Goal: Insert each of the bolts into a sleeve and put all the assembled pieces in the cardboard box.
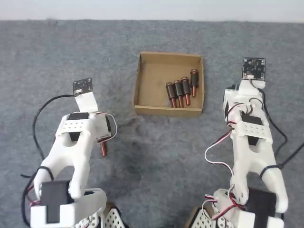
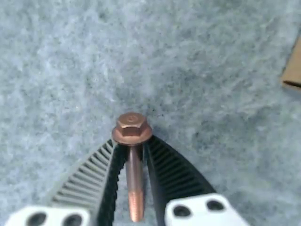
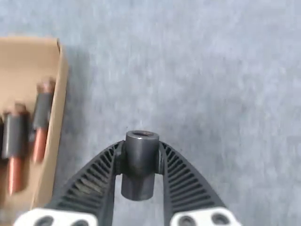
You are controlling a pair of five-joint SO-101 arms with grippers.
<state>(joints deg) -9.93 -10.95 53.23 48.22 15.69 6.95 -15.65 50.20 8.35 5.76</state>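
Observation:
My left gripper point(image 2: 132, 142) is shut on a copper bolt point(image 2: 134, 179), clamping the shaft just behind the hex head, above grey carpet. In the high view that bolt point(image 1: 103, 148) pokes out beside the left arm, below and left of the cardboard box point(image 1: 168, 110). A dark cylindrical sleeve point(image 3: 139, 162) stands upright in my right gripper point(image 3: 140, 150), which is shut on it with the bore facing up, just off the box's wall point(image 3: 54, 122). Several assembled bolt-and-sleeve pieces point(image 1: 180, 92) lie side by side inside the box.
Grey carpet covers the whole table. A corner of the box point(image 2: 294, 70) shows at the edge of the left wrist view. Cables trail from both arms near the front edge. Open carpet lies between the two arms in front of the box.

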